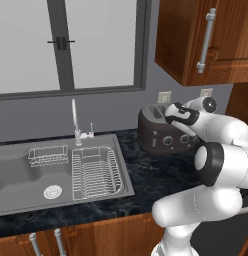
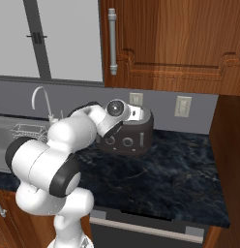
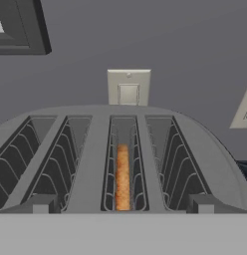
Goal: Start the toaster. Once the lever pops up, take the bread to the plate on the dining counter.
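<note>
Toaster (image 1: 161, 131) stands on dark worktop (image 2: 160, 174) against far wall, right of steel sink (image 1: 26, 172). Bread (image 3: 122, 177) sits upright in third slot from left, seen in hand view. Gripper (image 1: 172, 116) hovers just above toaster's top, fingers spread wide, holding nothing.

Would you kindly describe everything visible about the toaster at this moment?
The toaster is a rounded, dark brown-grey appliance with a smooth, metallic-looking shell, four top slots lined with wire guides, and small round knobs on its front. It stands upright on the dark marbled worktop, against the grey wall below a wall socket, to the right of the steel sink. The bread, a thin tan slice, stands on edge in one inner slot. The gripper hovers just above the toaster.
</note>
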